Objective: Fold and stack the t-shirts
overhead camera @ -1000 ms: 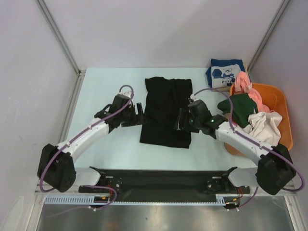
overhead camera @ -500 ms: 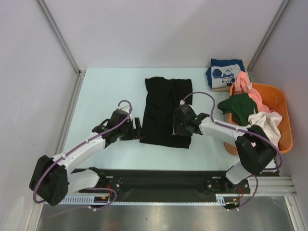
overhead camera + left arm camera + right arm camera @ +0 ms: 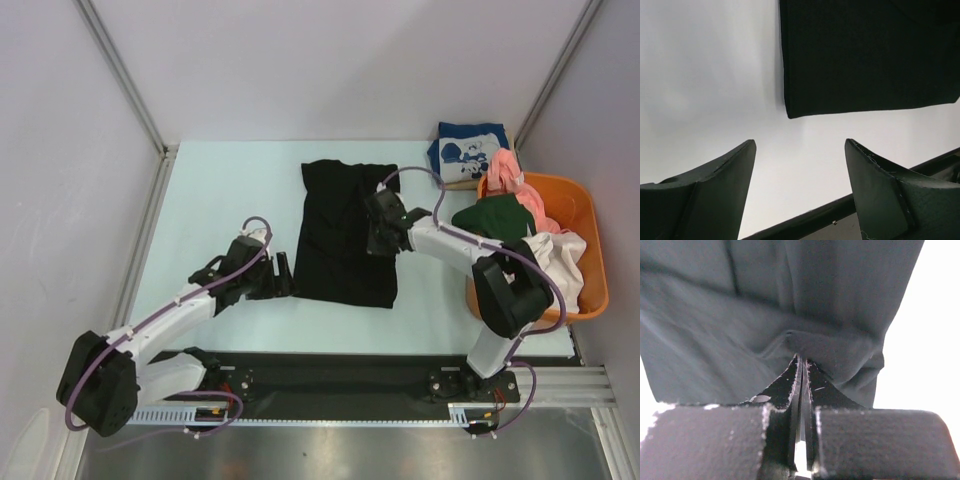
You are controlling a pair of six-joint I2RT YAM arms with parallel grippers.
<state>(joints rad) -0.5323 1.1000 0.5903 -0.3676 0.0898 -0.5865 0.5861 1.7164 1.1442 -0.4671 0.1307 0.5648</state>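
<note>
as its arm (image 3: 455, 252) stretches leftward, the right tool (image 3: 801, 361) pinches the black tee (image 3: 335, 235).

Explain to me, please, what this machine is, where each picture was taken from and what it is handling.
These are two robot arms bolted at the near edge of a pale table. One picture looks down from above and behind them; the other two come from a camera on each wrist, looking past its own fingers. A flat black cloth t-shirt lies mid-table. The right end effector is shut, pinching a pucker of that shirt near its right edge. The left end effector is open and holds nothing, just off the shirt's near left corner. At the far right lies a folded navy t-shirt with white print, beside an orange plastic basket holding pink cloth, dark green cloth and off-white cloth.
</note>
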